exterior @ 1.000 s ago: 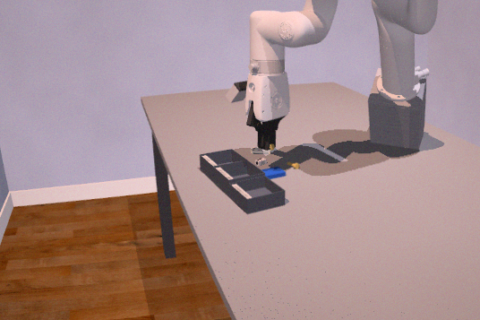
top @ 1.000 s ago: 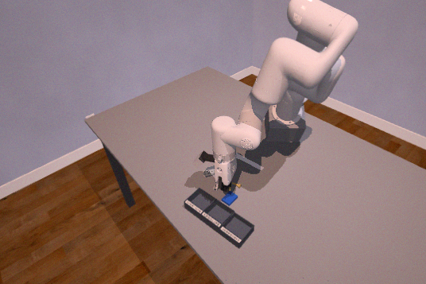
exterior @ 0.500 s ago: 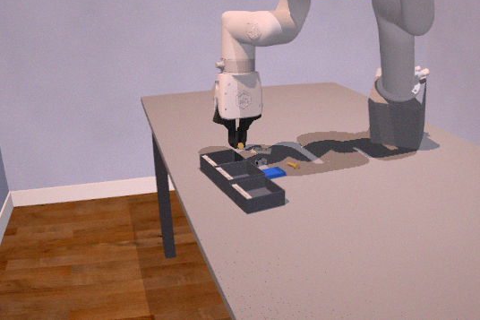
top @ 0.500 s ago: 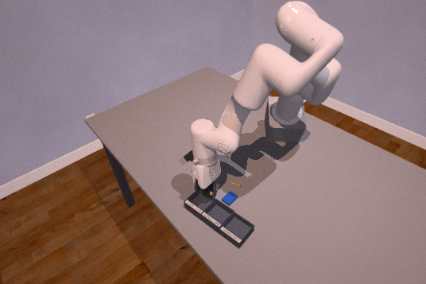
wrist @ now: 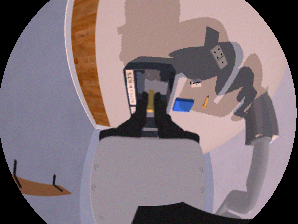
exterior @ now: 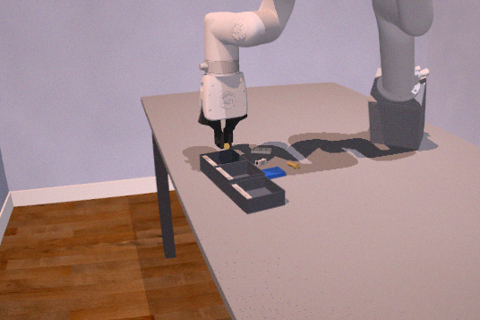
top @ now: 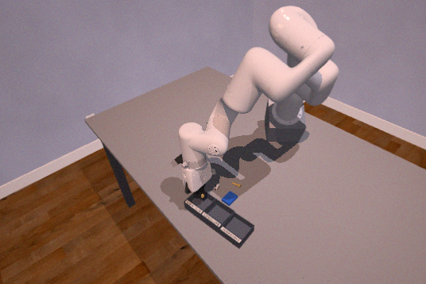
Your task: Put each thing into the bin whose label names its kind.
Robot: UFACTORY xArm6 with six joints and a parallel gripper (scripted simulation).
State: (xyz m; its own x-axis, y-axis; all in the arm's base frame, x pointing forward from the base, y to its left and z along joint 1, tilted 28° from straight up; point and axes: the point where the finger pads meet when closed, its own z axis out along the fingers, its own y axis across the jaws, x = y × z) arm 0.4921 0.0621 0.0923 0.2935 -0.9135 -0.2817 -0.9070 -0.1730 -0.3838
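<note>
My gripper point(top: 202, 194) point(exterior: 225, 143) point(wrist: 150, 98) is shut on a small brass-coloured piece point(exterior: 227, 146) point(wrist: 151, 104), low over the far-left compartment of the dark three-part bin tray point(top: 239, 243) point(exterior: 264, 205). On the table beside the tray lie a blue block point(top: 230, 198) point(exterior: 274, 172) point(wrist: 183, 105), a yellow screw-like piece point(top: 237, 184) point(exterior: 293, 165) point(wrist: 205, 102), a small white piece point(top: 216, 187) point(exterior: 261, 162) point(wrist: 195, 83) and a flat light plate with holes point(exterior: 261, 151) point(wrist: 219, 56). Each compartment has a white label; I cannot read them surely. The middle and near compartments look empty.
The tray stands near the long edge of the table point(top: 338, 211) point(exterior: 358, 237), with the floor beyond. The loose things lie on the tray's robot-base side, close to its wall. The arm's shadow falls across part of them.
</note>
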